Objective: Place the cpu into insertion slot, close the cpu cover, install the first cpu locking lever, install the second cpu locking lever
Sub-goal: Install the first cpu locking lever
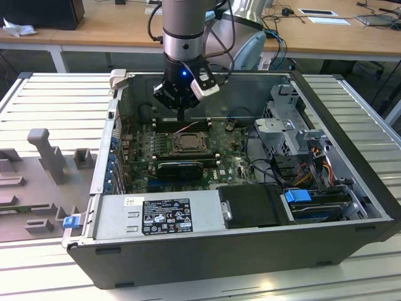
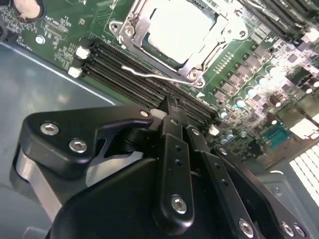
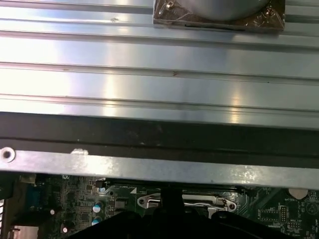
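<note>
Gripper [image 2: 172, 117] pinched narrow, holding nothing, hovers beside the cpu [image 2: 182, 30] under the cpu cover [image 2: 199, 62]; drifting could snag the locking lever [image 2: 149, 73].

1. A ribbed silvery table surface [image 3: 149, 64] spans most of the first wrist view.
2. A dark case wall [image 3: 159, 137] with a bright metal rim [image 3: 164, 169] crosses beneath it.
3. Past the rim lies the green motherboard [image 3: 75, 204].
4. A silvery wire lever [image 3: 199, 201] lies on the board.
5. The black gripper [image 3: 172, 199] juts in at the edge, in front of the lever.

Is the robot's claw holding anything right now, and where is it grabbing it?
Nothing is held. The gripper is closed on itself above the memory slots, and the cpu already sits in the insertion slot.
</note>
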`<state>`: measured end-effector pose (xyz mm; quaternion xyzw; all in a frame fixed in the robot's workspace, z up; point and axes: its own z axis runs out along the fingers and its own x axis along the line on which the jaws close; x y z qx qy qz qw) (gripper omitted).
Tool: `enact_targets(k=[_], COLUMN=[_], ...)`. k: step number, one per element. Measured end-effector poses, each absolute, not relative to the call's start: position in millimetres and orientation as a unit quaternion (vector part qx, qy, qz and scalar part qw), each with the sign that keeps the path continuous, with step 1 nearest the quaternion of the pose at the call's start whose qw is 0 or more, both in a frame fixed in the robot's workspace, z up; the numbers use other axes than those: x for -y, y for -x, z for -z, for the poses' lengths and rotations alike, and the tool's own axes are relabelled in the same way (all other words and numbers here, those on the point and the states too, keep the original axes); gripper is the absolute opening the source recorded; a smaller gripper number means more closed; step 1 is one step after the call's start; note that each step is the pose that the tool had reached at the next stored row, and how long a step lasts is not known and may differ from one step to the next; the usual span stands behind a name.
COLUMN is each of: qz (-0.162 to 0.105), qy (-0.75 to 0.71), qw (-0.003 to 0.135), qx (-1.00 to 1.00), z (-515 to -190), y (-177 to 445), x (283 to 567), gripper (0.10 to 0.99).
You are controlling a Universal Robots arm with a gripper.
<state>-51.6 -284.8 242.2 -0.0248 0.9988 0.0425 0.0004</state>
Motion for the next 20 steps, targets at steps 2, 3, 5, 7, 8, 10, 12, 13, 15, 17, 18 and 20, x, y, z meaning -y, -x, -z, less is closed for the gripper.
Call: enact_targets(k=[2, 3, 5, 7, 8, 10, 12, 13, 15, 17, 18, 20], qz=[-0.042, -0.042, -0.042, -0.042, -0.042, -0.042, -0.042, -0.042, -0.042, -0.042, -0.042, -0.042], qy=[0.025, 0.026, 0.027, 0.029, 0.029, 0.029, 0.029, 0.029, 0.029, 0.029, 0.029, 0.029], qw=[0.0, 0.001, 0.001, 0.002, 0.002, 0.002, 0.002, 0.002, 0.002, 0.002, 0.002, 0.002], qx=[-0.999, -0.999, -0.999, -0.999, -0.999, -0.999, -0.999, -0.999, -0.999, -0.999, -0.999, -0.999], z=[-238, -237, -234, -231, -231, -230, -229, -228, -225, -222, -221, -219], y=[50, 49, 46, 43, 42, 41, 39, 37, 34, 29, 28, 25], x=[284, 284, 284, 284, 284, 284, 284, 284, 284, 284, 284, 284], gripper=[0.106, 0.106, 0.106, 0.106, 0.106, 0.106, 0.106, 0.106, 0.106, 0.106, 0.106, 0.106])
